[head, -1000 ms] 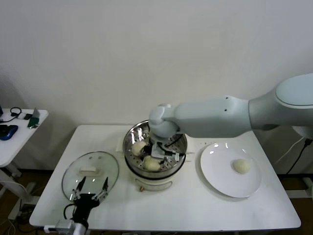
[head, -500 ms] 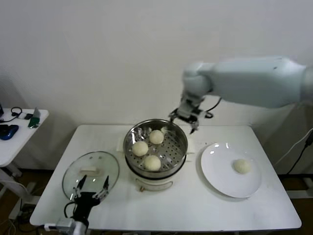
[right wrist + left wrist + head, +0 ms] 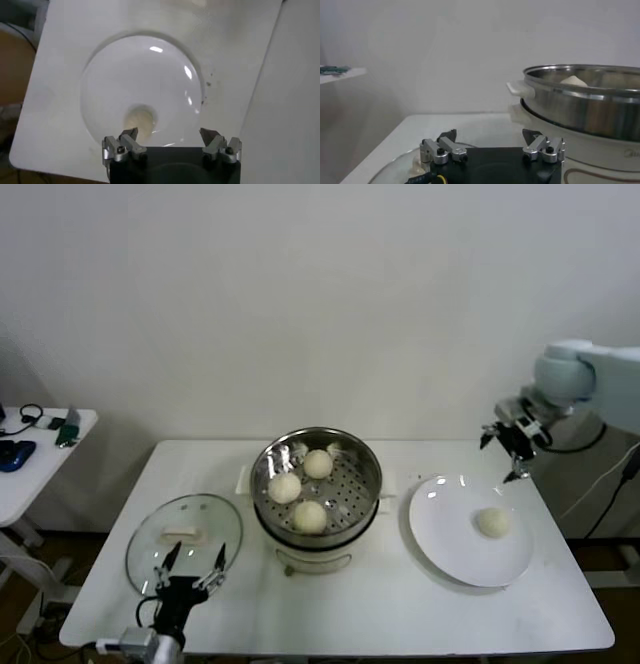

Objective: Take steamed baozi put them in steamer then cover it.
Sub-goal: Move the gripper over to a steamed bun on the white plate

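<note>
Three baozi (image 3: 310, 516) lie in the steamer (image 3: 365, 506) at the table's middle. A fourth baozi (image 3: 492, 523) lies on the white plate (image 3: 445, 534) at the right; it also shows in the right wrist view (image 3: 140, 121). My right gripper (image 3: 512, 450) is open and empty, high above the plate's far edge. The cover (image 3: 185, 536) lies flat on the table left of the steamer. My left gripper (image 3: 190, 569) is open and empty, well above the cover's near edge. In the left wrist view the steamer (image 3: 585, 102) stands beside the gripper (image 3: 490, 137).
A small side table (image 3: 35, 454) with dark items stands at the far left. The white wall is close behind the table. The plate (image 3: 125, 75) lies near the table's right edge.
My right gripper has left the steamer, risen and swung right to above the plate. A third baozi now lies in the steamer. The left arm has hardly moved.
</note>
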